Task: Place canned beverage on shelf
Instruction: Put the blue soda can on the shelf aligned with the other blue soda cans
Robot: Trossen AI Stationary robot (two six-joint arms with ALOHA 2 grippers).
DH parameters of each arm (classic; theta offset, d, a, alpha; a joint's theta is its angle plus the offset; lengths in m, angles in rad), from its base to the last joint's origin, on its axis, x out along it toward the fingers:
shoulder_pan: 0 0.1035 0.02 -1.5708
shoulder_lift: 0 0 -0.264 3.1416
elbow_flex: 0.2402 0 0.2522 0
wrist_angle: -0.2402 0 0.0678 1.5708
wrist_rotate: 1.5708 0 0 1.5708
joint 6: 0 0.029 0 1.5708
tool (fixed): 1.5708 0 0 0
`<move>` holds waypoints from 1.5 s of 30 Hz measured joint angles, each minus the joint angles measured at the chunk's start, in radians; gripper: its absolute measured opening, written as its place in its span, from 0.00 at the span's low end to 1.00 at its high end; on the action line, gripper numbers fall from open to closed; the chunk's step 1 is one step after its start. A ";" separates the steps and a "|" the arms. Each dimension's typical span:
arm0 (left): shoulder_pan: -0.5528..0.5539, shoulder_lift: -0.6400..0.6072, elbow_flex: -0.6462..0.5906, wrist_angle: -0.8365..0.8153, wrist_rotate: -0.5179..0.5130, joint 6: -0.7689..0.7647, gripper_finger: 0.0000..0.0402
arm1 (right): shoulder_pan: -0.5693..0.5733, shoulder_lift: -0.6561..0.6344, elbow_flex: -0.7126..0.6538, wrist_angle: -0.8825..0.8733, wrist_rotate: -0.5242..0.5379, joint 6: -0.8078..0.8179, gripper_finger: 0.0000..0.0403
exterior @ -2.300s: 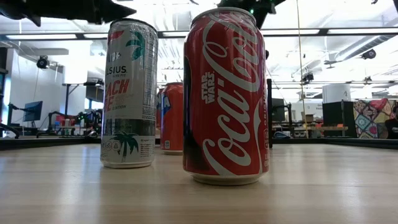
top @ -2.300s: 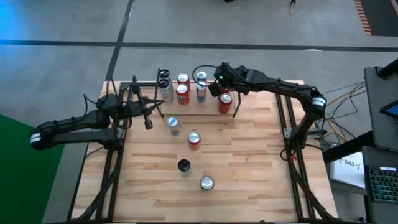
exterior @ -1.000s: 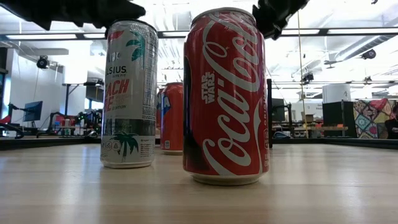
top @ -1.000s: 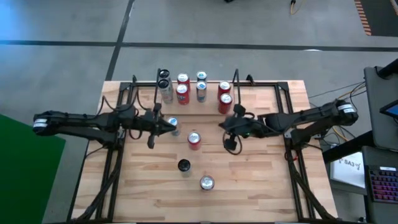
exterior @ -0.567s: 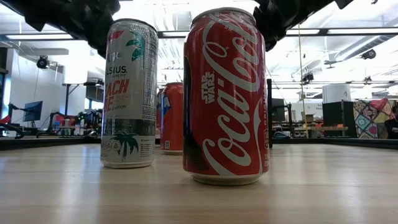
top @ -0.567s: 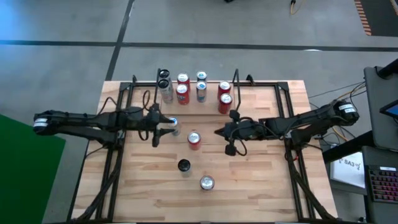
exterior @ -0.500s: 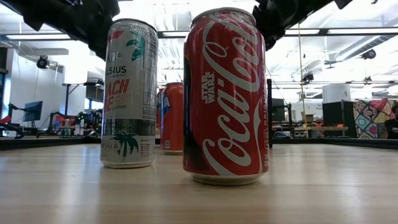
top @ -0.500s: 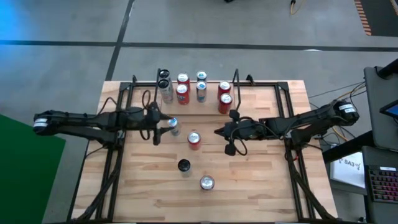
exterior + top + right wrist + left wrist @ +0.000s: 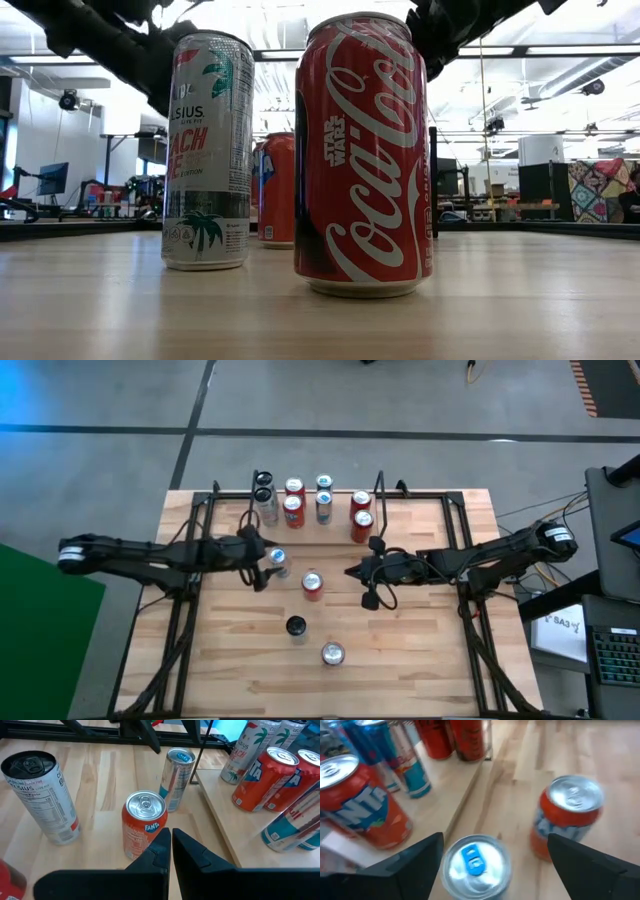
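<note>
floor: grey concrete | ceiling: strip lights | desks behind

Readable markings. Low view: the nearest red can bears "Coca-Cola" script and "STAR WARS"; the slim silver can beside it reads "…SIUS". Right wrist view: an orange can reads "Fanta"; a white can reads "CELSIUS" above a nutrition panel too small to read.

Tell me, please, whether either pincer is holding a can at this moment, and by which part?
Nothing is held. The left pincer stands open around the slim silver can with the blue tab, not gripping it; the right pincer is shut and empty.
</note>
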 joint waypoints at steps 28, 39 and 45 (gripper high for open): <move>0.000 0.182 -0.001 0.063 -0.085 -0.006 0.75 | 0.000 0.048 0.000 0.053 0.000 0.007 0.02; -0.001 0.157 -0.003 0.053 -0.110 -0.014 0.56 | 0.000 0.055 0.000 0.060 0.000 -0.004 0.02; -0.005 0.078 0.013 0.037 -0.109 -0.027 0.56 | -0.002 0.055 0.000 0.086 0.000 -0.006 0.02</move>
